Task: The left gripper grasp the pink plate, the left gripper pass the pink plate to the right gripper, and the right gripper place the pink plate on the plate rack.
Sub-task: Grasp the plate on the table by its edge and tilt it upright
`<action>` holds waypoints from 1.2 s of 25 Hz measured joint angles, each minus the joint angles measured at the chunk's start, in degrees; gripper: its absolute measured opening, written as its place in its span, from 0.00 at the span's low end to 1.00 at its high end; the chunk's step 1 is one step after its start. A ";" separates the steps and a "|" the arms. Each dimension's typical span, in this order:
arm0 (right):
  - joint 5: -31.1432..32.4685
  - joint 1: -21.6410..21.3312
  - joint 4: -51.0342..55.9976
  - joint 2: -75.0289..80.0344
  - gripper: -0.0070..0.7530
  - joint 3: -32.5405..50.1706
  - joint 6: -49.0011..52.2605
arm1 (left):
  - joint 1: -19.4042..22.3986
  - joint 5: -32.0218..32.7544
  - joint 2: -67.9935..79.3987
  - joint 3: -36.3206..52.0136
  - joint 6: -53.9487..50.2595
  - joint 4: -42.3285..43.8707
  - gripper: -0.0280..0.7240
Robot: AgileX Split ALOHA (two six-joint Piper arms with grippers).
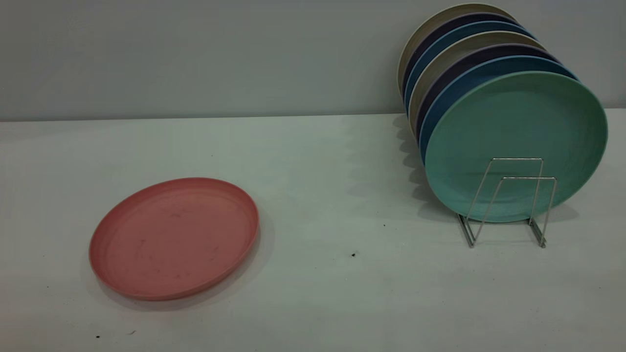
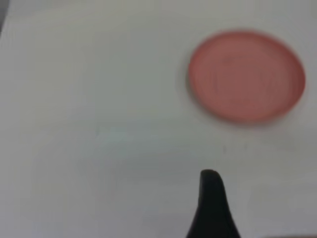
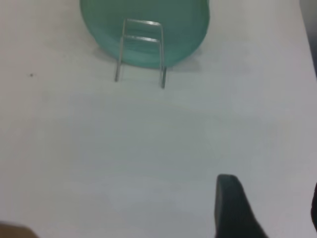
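Plate: pink plate flat on table, lower left of frame; likely light, stiff.
Grasp: near rim edge.
Left gripper: clear of plate; whether open, cannot tell.
Right gripper: idle; cannot tell either.

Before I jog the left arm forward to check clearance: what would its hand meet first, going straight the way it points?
Likely the pink plate first. The left hand's visible finger points toward the pink plate, which lies flat on that line. Depth is unclear from the wrist view.

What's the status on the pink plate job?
Left gripper and right gripper off the plate. Pink plate flat on table. Plate rack front loops free.
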 joint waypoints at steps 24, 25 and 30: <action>-25.16 0.00 20.93 32.41 0.61 -0.65 -19.81 | 5.64 -33.52 72.15 -1.62 28.08 -35.06 0.79; -25.32 0.00 21.12 32.91 0.61 -0.65 -20.03 | 6.88 -33.76 74.84 -2.36 31.49 -38.41 0.79; -25.81 0.00 21.32 33.48 0.61 -0.65 -20.41 | 11.92 -35.79 87.56 -4.28 47.58 -54.23 0.79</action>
